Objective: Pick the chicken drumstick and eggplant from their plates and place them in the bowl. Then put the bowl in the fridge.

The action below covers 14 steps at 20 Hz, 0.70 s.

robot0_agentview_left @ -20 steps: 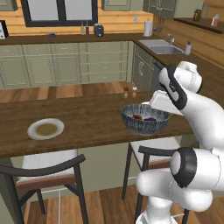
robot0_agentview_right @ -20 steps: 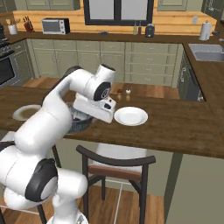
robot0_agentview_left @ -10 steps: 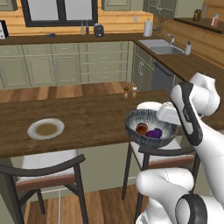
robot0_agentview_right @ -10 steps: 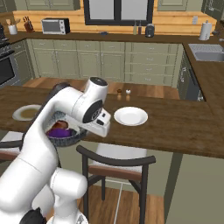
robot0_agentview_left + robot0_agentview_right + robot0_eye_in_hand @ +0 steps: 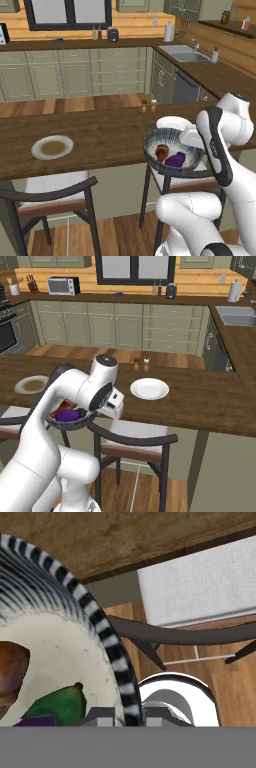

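— Striped black and white, that is the rim you see right at the pincer (image 5: pixel 129 718); its two tips sit one on each side of the wall of the bowl (image 5: pixel 172 148), clamped on it.

— Where is your load, then?

— Inside the bowl, just inward of the pincer: the eggplant (image 5: pixel 174 160) lies nearest, green cap toward the tips; the chicken drumstick (image 5: pixel 161 151) touches it on the far side. You hold the bowl in the air off the edge of the wooden counter (image 5: pixel 100 135), above a chair (image 5: pixel 131 441).

— And farther out?

— Beyond the pincer, on the counter, one empty plate (image 5: pixel 149 388) stands near; the other plate (image 5: pixel 52 147) lies well apart, toward the counter's other end; past them, two small shakers (image 5: pixel 141 361) sit at the far edge.
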### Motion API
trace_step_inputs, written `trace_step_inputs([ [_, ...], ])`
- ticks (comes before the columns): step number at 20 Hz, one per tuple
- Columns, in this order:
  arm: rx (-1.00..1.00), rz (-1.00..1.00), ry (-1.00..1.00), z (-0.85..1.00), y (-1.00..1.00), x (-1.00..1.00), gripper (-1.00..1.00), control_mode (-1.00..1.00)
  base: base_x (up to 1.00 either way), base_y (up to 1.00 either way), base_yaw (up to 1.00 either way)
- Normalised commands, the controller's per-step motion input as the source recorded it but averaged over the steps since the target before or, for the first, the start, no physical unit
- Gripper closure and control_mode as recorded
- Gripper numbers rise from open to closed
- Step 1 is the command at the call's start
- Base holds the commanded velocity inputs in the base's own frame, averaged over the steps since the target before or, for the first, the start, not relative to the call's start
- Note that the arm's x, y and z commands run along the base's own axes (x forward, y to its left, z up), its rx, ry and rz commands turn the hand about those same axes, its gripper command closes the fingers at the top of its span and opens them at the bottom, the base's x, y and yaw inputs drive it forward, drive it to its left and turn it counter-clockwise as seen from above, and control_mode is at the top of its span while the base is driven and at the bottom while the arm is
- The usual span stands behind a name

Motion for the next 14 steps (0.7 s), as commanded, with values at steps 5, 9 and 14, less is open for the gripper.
trace_step_inputs([
  [5, 0.0, 0.0, 0.0, 0.0, 0.0, 0.0, 1.0, -1.0, 0.0, 0.0, 0.0],
  [9, 0.0, 0.0, 0.0, 0.0, 0.0, 0.0, 1.0, 1.0, -0.13, 0.03, 0.0],
  [14, 0.0, 0.0, 0.0, 0.0, 0.0, 0.0, 1.0, 1.0, -0.99, 0.19, 0.03],
])
